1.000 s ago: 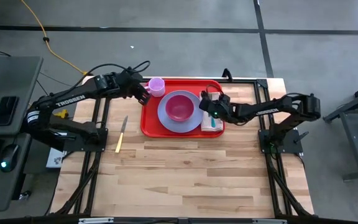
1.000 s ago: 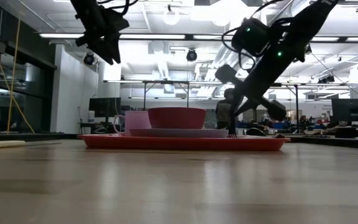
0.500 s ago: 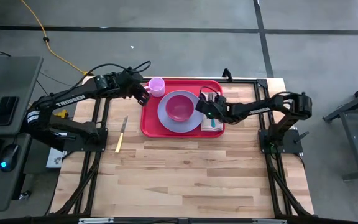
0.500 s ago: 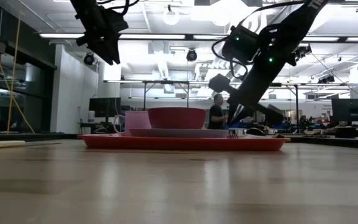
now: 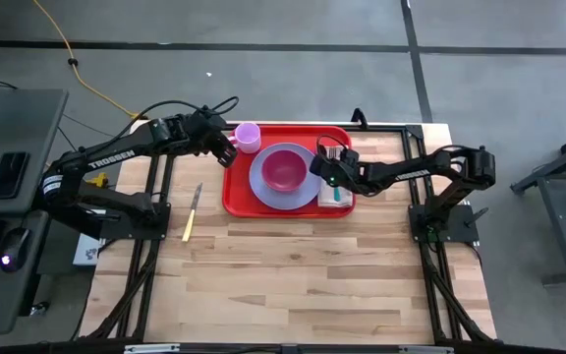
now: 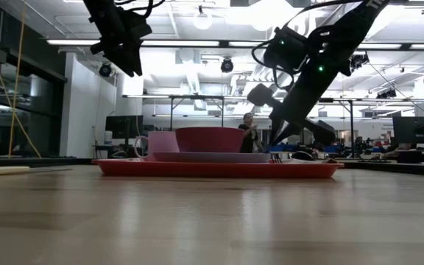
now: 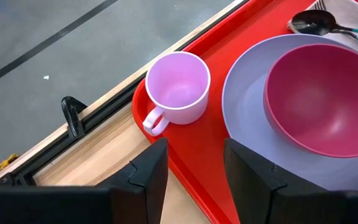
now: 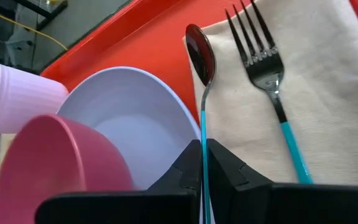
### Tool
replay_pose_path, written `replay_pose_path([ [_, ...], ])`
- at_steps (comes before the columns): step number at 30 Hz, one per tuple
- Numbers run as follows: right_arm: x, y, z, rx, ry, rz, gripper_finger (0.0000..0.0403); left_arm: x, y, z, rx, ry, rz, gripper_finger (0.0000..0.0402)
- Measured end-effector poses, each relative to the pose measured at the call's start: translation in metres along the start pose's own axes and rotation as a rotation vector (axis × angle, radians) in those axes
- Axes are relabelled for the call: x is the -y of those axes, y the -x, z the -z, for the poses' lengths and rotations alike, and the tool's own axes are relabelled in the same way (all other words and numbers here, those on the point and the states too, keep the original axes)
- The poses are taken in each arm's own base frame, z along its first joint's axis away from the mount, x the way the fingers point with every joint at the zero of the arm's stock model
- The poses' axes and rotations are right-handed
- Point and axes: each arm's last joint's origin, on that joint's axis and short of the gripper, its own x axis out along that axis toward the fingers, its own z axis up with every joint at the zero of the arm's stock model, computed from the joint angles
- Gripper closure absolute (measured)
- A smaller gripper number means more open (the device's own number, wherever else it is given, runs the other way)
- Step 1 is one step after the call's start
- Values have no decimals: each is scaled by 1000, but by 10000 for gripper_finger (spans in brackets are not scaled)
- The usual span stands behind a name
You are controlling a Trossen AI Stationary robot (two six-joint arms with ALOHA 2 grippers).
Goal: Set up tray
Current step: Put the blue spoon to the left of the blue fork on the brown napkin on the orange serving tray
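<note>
A: Wooden table point(image 5: 293, 285) first, and the red tray point(image 5: 236, 197) sits at its far edge, centred between the arms. Its rim cuts off the napkin in the low view.

B: Lavender plate point(image 5: 263, 187) on the tray, pink bowl point(image 5: 283, 169) on it, mug point(image 5: 248, 136) in the tray's far left corner.

A: Right gripper point(image 8: 202, 163), fingers pressed together on a teal-handled spoon point(image 8: 201, 59); the handle stays in sight between them. Spoon bowl lies at the tan napkin's point(image 8: 328, 99) edge, beside the fork point(image 8: 267, 81).

B: Left gripper point(image 7: 194, 168) hovers partly open, near the mug, holding nothing. A knife point(image 5: 193, 212) lies on the table, left of the tray.
</note>
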Motion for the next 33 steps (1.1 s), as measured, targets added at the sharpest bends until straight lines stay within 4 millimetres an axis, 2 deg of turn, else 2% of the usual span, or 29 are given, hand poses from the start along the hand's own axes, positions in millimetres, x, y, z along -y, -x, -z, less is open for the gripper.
replay_pose_path([
  [33, 7, 1, 4, -110, 8, 60, 402, 0, 0, 0, 2, -26, 0, 220],
])
